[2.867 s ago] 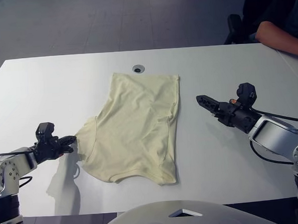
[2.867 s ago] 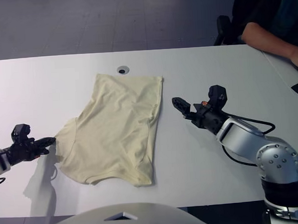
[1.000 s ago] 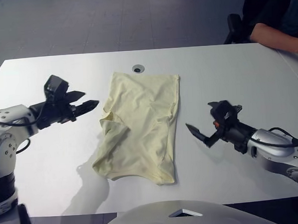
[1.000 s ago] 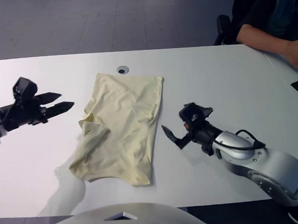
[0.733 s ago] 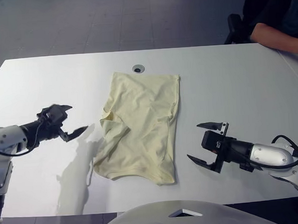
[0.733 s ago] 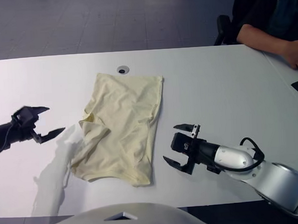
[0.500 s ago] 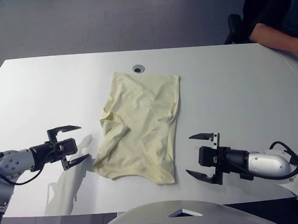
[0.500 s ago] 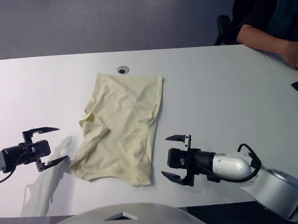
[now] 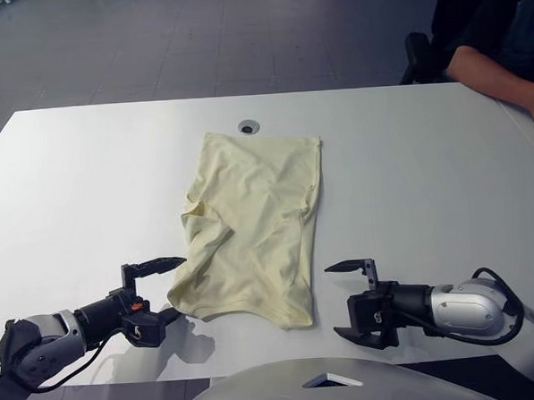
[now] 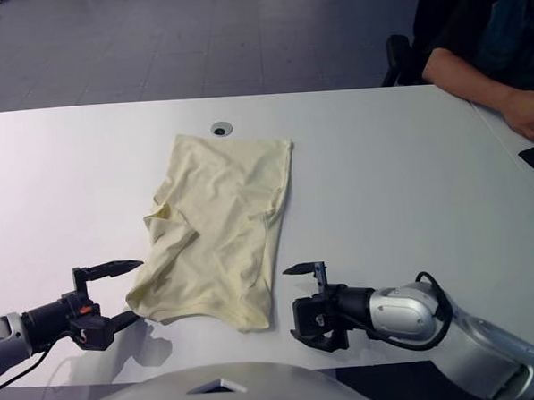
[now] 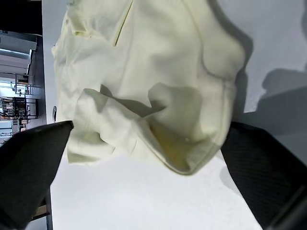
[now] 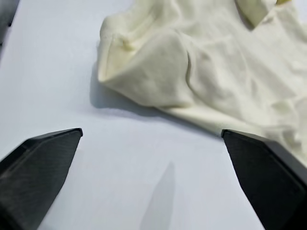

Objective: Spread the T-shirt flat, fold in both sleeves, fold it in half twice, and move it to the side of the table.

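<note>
Item: T-shirt (image 9: 251,228), pale yellow, one piece, lying on a white table (image 9: 427,174).

Position: middle of the table, a little toward 6 o'clock, long axis running from 12 to 6. Its far edge lies near a round cable hole (image 9: 248,127) at 12 o'clock, apart from it.

Open room: wide bare tabletop at 3 o'clock and at 9 o'clock of the shirt, reaching to both side edges. Only a narrow bare band at 12 o'clock, beyond the cable hole. At 6 o'clock there is only a narrow strip between the shirt and the table's near edge.

Left gripper (image 9: 177,285): low over the table at the shirt's 7 o'clock corner, just beside the cloth, jaws apart, holding nothing. In the left wrist view the near corner of the shirt lies between the two dark jaws.

Right gripper (image 9: 333,300): low over the table at the shirt's 5 o'clock corner, near the cloth but apart from it, jaws apart, holding nothing.

Condition of item: narrowed to a long strip, not flat. The 12 o'clock edge is straight. The 3 o'clock side is fairly straight, with a seam running along it. The 9 o'clock side is bunched, with a raised crumple of cloth at mid-length. The 6 o'clock edge curves inward. The 5 o'clock corner stands up in a small rounded fold and casts a shadow. Shallow wrinkles run lengthwise across the whole surface.
</note>
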